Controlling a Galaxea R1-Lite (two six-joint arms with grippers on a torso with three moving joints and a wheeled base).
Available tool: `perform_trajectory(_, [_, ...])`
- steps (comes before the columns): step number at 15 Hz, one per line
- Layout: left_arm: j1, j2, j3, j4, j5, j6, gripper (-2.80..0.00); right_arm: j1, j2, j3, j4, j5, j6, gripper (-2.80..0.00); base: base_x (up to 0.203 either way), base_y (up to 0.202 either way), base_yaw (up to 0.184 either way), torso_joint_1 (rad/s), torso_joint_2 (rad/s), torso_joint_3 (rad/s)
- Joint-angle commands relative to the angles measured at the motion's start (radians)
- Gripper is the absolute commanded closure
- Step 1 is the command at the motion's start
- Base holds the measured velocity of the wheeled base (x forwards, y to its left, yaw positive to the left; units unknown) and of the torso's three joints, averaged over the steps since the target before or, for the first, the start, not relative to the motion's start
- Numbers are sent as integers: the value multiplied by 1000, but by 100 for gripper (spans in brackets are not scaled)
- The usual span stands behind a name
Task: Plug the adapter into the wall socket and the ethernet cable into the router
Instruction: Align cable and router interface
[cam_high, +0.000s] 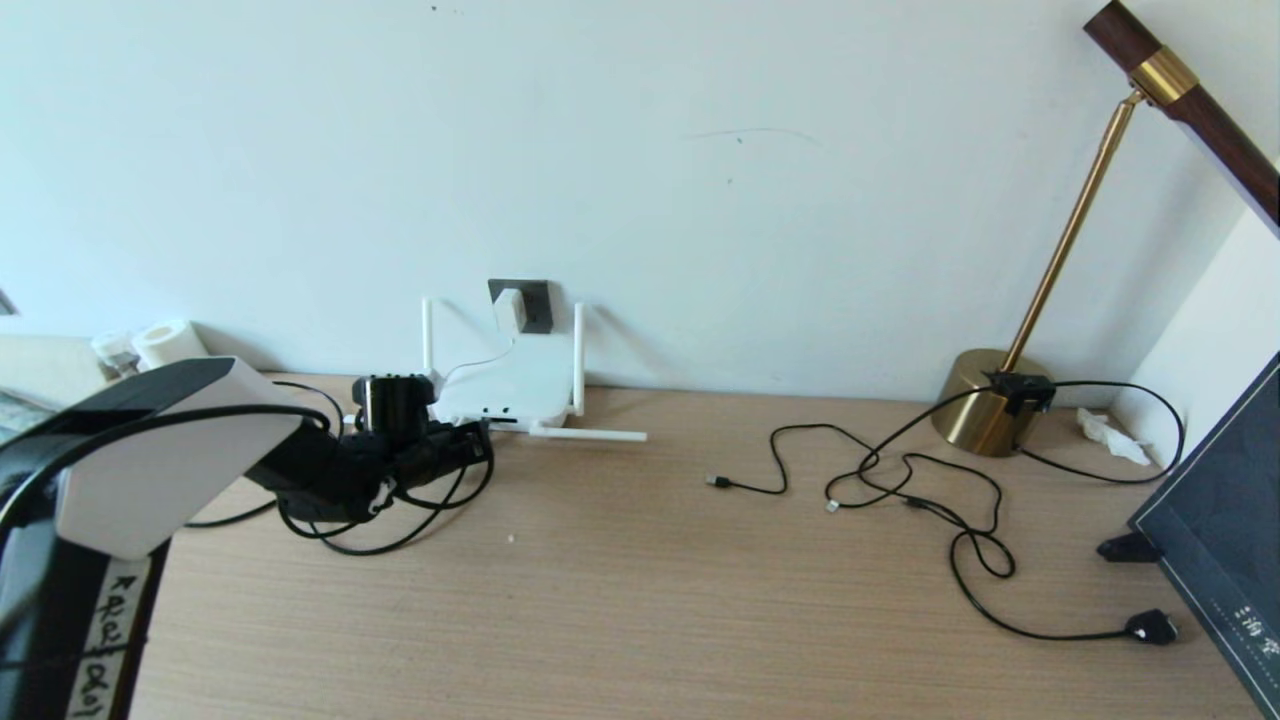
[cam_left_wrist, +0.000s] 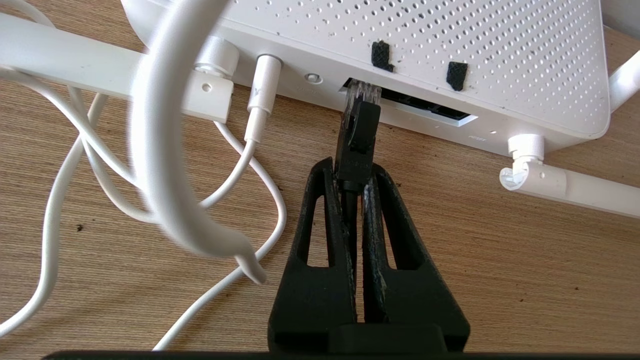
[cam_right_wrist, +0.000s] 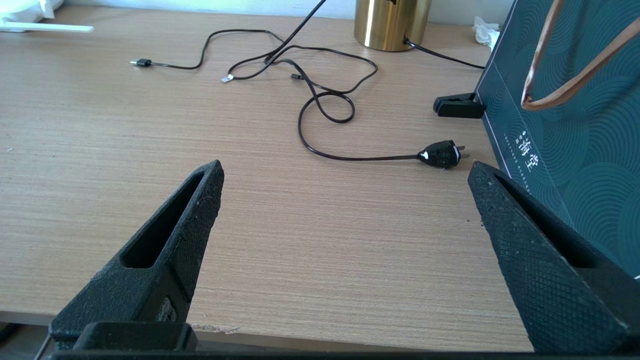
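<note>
Evidently the work took place on a pale wood-grain desk (cam_high: 620, 600) pushed against a plain white wall (cam_high: 640, 150), with the router (cam_high: 505, 385) lying flat at the foot of that wall. Directly above the router, the adapter (cam_high: 508, 310) sat plugged into the wall socket (cam_high: 528, 303), its thin white cord dropping down to the router. The left gripper (cam_left_wrist: 356, 172) was just in front of the router's front edge, its fingers (cam_left_wrist: 325, 210) pinched tight on the ethernet cable (cam_left_wrist: 356, 145). The plug's long axis pointed straight at the router's dark slot (cam_left_wrist: 425, 106), with the clear tip at the slot's mouth at its end nearer the white cord; how deep it sat could not be told. One antenna (cam_high: 590, 434) lay flat on the desk beside the router, and white cord loops crowded the side away from it. Well away from the router, toward a brass lamp base (cam_high: 985, 400), thin black cables (cam_high: 900, 480) sprawled over otherwise open desk. The right gripper (cam_right_wrist: 345, 170) hung over the desk's near edge, fingers spread wide and holding nothing, beside a dark green bag (cam_right_wrist: 575, 125).
</note>
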Motion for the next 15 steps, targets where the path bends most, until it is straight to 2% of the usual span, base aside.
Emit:
perform_trajectory(1, [0,2,-1,-8,0,-2,0,0,0,0,0,-1,0,-280,0,0,0,0,0,0])
perform_trajectory(15, [1,23,-44,14,0,-2,0,0,1,0,0,0,-1,-280,0,0,0,0,0,0])
